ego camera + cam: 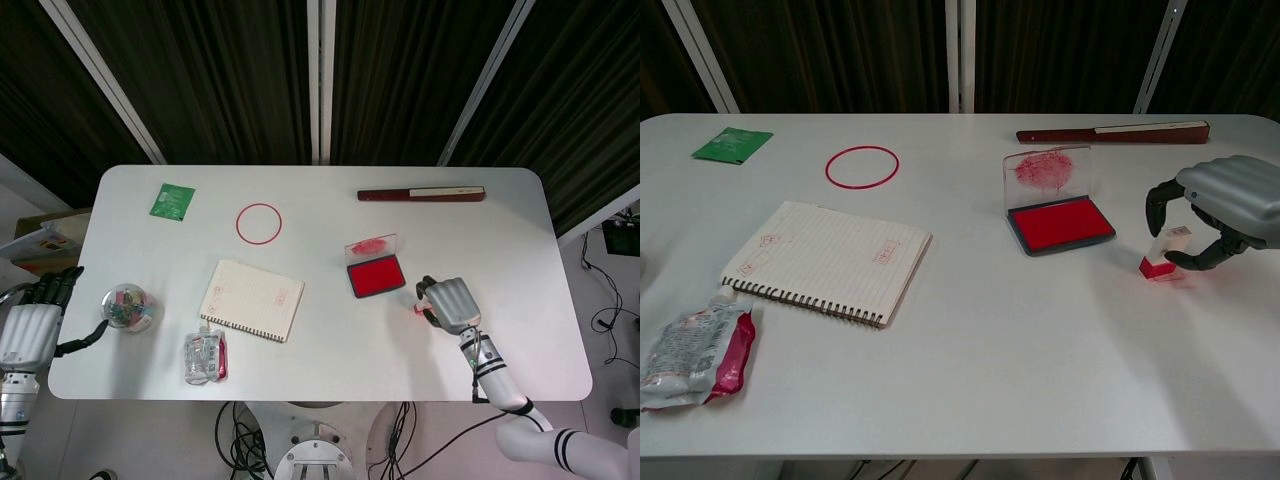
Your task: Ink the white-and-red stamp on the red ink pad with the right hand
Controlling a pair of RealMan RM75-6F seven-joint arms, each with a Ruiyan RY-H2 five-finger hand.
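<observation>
The right hand (1220, 212) is curling over the small white-and-red stamp (1166, 252), with the thumb on one side and the fingers on the other. The dark fingertips are lying right against the stamp's white top, but whether they are actually gripping it cannot be told from either view. The stamp is standing upright on the white tabletop (1040, 350), red base down, just to the right of the red ink pad (1060, 224) and apart from it. In the head view the same right hand (452, 304) is covering most of the stamp, leaving only a reddish edge showing.

The ink pad's dark tray is lying open, its clear lid (1051, 172) standing up behind it and smeared with red ink.

The left hand (35, 315) is raised above the left edge of the tabletop, holding nothing, fingers loosely extended, beside a round clear container of coloured clips (127, 307).

Elsewhere on the tabletop are lying a spiral-bound lined notebook (830, 260), a crumpled silver-and-red pouch (695, 345), a red ring (862, 166), a green packet (732, 144), and a closed dark red folding fan (1112, 132).
</observation>
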